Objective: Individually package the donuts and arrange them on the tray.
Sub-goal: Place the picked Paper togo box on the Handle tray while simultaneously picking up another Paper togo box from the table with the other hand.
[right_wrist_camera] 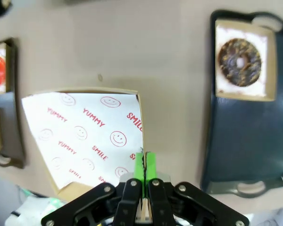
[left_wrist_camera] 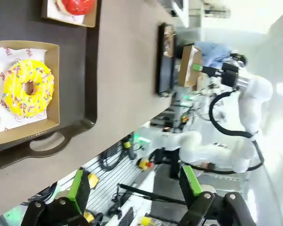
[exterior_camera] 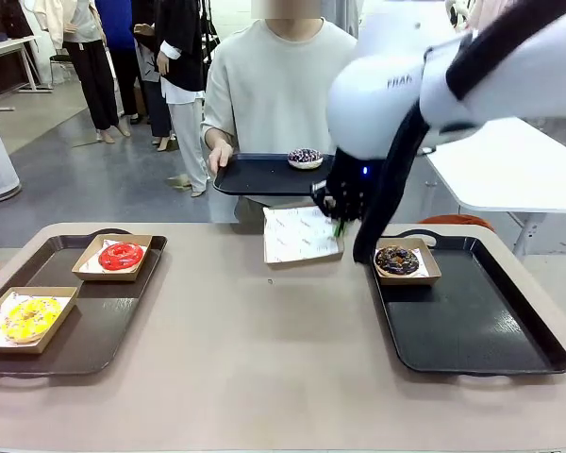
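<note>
**A:** Starting at the left, why are those two donuts set like that?

**B:** The left tray [exterior_camera: 123, 311] holds two paper-lined cardboard boxes. The yellow donut [exterior_camera: 30, 317] sits in the near one and the red donut [exterior_camera: 121, 255] in the far one. I'd judge both as packaged and placed. The left gripper [left_wrist_camera: 132, 186] hangs off the near edge of the table by that tray, jaws spread wide with nothing between them, so it looks idle.

**A:** And the middle?

**B:** The right gripper [exterior_camera: 338, 225] is clamped fully shut on the rim of an empty box [exterior_camera: 302, 236] lined with smiley-printed paper [right_wrist_camera: 85, 141], holding it tilted toward the person at the far edge. That person holds a small black tray [exterior_camera: 259, 177] carrying the purple sprinkled donut [exterior_camera: 305, 158], so the box is probably being offered to receive it.

**A:** On the right?

**B:** The chocolate donut [exterior_camera: 396, 260] lies boxed at the far left corner of the right tray [exterior_camera: 481, 330], leaving bare tray beside it for the last box.

**A:** The surroundings?

**B:** The table [exterior_camera: 264, 359] is smooth and beige. Beyond it there's grey floor, a white table on the right, and clothed mannequins standing at the far left.
</note>
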`<state>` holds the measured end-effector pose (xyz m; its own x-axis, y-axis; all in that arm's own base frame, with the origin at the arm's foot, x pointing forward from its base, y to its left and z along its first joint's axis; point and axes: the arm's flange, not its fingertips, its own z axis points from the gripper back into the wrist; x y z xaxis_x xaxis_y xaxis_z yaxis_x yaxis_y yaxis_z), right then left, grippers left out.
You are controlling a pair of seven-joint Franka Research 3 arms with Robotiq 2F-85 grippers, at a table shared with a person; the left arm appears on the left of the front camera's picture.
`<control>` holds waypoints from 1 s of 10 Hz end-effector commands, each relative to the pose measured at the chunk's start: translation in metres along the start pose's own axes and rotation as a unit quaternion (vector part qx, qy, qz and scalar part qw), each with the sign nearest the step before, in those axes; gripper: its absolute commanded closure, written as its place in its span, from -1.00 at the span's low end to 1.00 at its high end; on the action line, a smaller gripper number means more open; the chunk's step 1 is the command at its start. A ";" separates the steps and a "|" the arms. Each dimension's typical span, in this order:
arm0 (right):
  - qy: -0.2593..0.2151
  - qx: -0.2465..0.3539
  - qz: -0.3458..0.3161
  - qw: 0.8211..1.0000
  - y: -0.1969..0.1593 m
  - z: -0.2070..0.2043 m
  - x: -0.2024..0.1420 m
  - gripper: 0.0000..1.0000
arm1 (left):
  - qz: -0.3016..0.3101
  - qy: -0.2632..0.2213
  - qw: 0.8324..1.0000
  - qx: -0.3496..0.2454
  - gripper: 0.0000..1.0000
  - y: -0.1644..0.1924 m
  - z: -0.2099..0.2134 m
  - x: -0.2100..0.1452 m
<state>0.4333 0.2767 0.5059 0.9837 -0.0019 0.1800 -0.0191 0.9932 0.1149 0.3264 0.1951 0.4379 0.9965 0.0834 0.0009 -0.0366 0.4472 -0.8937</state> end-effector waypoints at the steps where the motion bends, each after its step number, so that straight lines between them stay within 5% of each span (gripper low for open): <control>1: 0.004 -0.017 0.006 1.000 0.013 0.008 0.038 1.00 | -0.015 -0.024 0.998 -0.055 -1.00 0.021 0.019 -0.005; 10: 0.043 -0.023 -0.018 0.999 0.024 -0.034 0.162 1.00 | 0.011 -0.051 0.997 -0.065 -1.00 0.046 0.036 -0.029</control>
<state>0.5831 0.2934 0.4976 0.9962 -0.0150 0.0854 0.0062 0.9947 0.1023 0.2958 0.2447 0.4095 0.9839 0.1781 0.0147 -0.0445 0.3236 -0.9451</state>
